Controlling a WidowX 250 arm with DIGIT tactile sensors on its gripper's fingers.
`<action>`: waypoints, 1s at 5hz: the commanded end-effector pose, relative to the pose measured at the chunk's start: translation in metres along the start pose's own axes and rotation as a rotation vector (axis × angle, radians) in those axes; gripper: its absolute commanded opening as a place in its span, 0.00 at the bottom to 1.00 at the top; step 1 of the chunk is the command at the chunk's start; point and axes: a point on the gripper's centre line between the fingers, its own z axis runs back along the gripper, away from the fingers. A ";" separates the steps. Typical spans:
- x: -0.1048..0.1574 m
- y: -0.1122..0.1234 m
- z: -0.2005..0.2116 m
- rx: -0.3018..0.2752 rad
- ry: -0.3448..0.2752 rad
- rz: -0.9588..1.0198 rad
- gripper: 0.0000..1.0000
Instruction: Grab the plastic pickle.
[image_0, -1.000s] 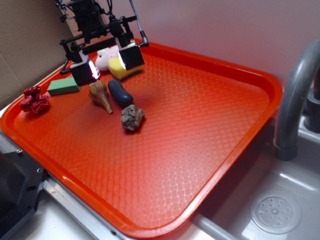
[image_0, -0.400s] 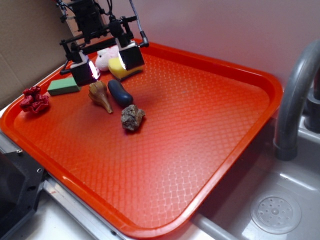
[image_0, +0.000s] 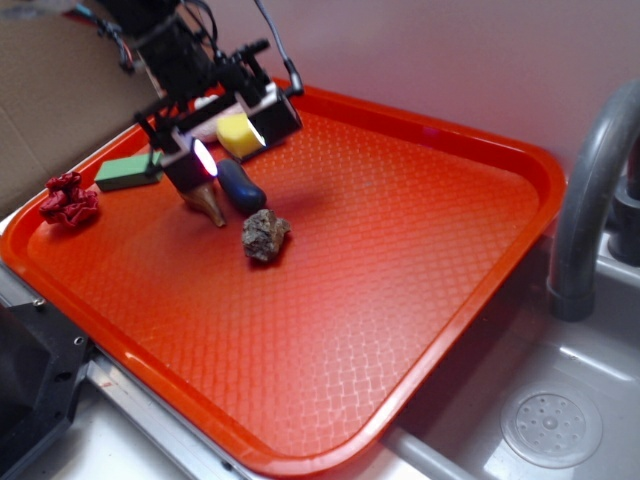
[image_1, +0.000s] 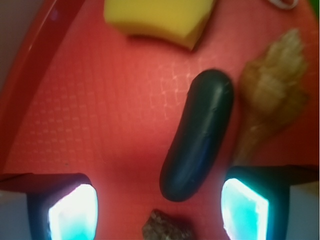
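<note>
Above the far-left part of the red tray (image_0: 420, 270), the gripper (image_0: 232, 135) hangs with jaws wide apart, nothing held. In the wrist view the gripper (image_1: 160, 207) shows two glowing pads (image_1: 74, 215) at the bottom corners, spread far, the rock and the pickle's near end showing between them. The plastic pickle (image_1: 198, 134) lies flat on the tray, dark and smooth, running diagonally between the two pads but further out from them; its near end sits just inside the right pad, no contact visible. In the exterior view the pickle (image_0: 241, 187) is partly under the near finger, low end pointing toward the rock. Tan seashell (image_1: 272, 100) lies just beside the pickle along one long side, touching or nearly, cannot tell. Seashell (image_0: 207, 203) is mostly hidden behind the finger in the exterior view. Grey-brown rock (image_0: 265, 236) sits just past the pickle's near end, apart from it; the rock (image_1: 167, 229) is cut by the wrist frame's bottom edge. Yellow sponge (image_1: 157, 17) lies beyond the pickle's far end, apart. Green sponge (image_0: 128, 171) and a red crumpled thing (image_0: 68, 198) sit near the tray's left rim. Grey faucet (image_0: 590, 190) and sink (image_0: 550, 425) at right, off the tray.
</note>
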 end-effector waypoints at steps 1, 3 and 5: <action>0.008 -0.004 -0.038 0.141 -0.110 0.093 1.00; 0.007 -0.005 -0.064 0.204 -0.118 0.109 0.00; -0.016 -0.019 -0.038 0.217 -0.017 -0.242 0.00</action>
